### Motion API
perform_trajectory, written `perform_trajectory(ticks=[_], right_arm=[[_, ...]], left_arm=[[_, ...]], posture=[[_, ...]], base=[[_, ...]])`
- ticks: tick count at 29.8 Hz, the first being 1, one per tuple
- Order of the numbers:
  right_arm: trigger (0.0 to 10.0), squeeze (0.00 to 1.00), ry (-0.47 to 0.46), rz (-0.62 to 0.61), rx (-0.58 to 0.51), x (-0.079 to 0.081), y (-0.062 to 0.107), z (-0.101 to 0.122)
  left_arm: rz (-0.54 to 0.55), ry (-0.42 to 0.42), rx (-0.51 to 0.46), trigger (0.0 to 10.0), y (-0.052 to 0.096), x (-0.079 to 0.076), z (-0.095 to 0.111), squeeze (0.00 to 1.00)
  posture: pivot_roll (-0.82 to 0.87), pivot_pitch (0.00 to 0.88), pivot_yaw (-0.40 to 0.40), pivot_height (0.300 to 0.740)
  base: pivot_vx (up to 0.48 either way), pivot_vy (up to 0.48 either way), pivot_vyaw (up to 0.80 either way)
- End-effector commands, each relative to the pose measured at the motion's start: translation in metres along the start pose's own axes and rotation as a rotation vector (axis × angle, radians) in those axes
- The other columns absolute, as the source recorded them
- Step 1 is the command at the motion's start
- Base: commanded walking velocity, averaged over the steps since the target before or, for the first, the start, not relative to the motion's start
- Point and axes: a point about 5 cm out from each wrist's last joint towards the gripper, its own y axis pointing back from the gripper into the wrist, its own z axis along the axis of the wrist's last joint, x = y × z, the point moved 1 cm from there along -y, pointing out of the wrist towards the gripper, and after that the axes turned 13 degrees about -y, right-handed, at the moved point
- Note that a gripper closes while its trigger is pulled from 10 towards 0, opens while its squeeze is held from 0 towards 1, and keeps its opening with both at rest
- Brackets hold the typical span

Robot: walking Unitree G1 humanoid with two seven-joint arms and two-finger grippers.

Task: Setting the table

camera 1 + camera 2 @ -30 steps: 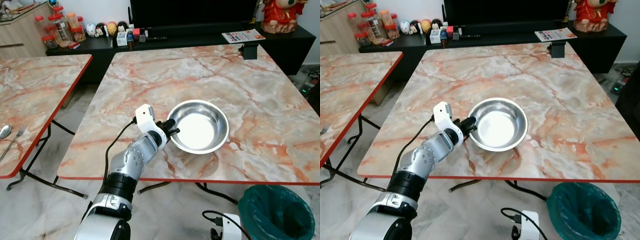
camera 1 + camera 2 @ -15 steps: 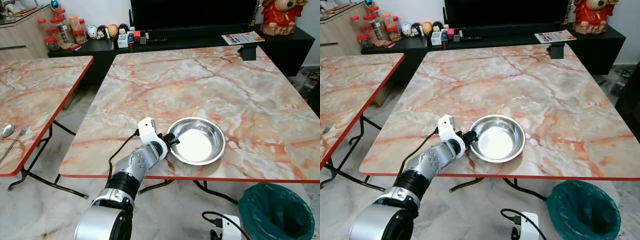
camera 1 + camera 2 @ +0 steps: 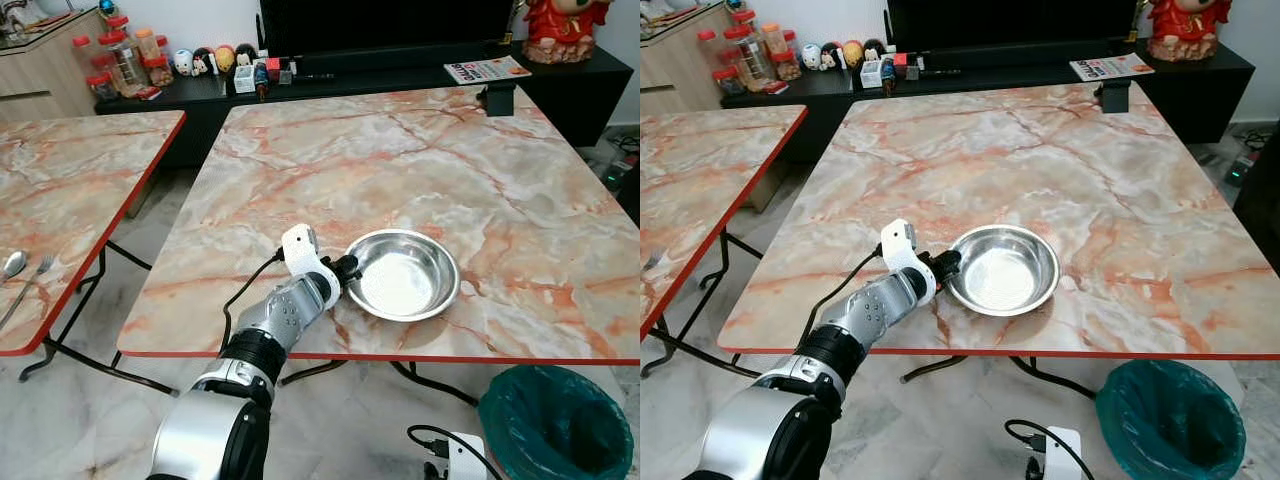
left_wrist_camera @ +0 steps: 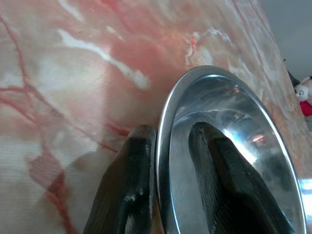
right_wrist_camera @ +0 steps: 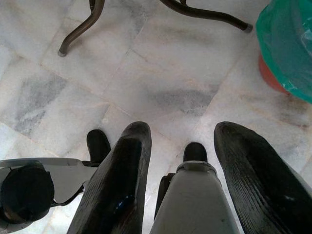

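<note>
Steel bowl with its rim between open fingers at the desk's near edge

Marble-topped side desk [image 3: 70,190] on the left carries a spoon [image 3: 9,263] and fork [image 3: 30,278]. Left end effector [image 3: 345,270] is open around the bowl's edge, one finger inside the rim, one outside, as it sits on the main desk [image 3: 420,170]. It is empty. Right end effector [image 5: 180,161] hangs spread over the floor near a green-lined bin [image 3: 555,425]

Bright, even indoor light; both head views are sharp. The round shiny steel bowl [image 3: 403,275] carries soft glare and casts a faint shadow. The left wrist close-up is slightly blurred.
</note>
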Motion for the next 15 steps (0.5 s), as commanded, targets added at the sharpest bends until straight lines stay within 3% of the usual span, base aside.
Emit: perform_trajectory(ticks=[1, 15], right_arm=[[10.0, 0.0, -0.017, -0.002, 0.005, 0.0013, 0.0005, -0.0029], [10.0, 0.0, -0.017, -0.002, 0.005, 0.0013, 0.0005, -0.0029]], left_arm=[[-0.17, 0.03, 0.034, 10.0, -0.0113, -0.0727, -0.0143, 1.0], [-0.17, 0.03, 0.034, 10.0, -0.0113, -0.0727, -0.0143, 1.0]], posture=[[0.0, 0.021, 0.125, 0.74], [0.0, 0.021, 0.125, 0.74]], base=[[0.0, 0.0, 0.0], [0.0, 0.0, 0.0]])
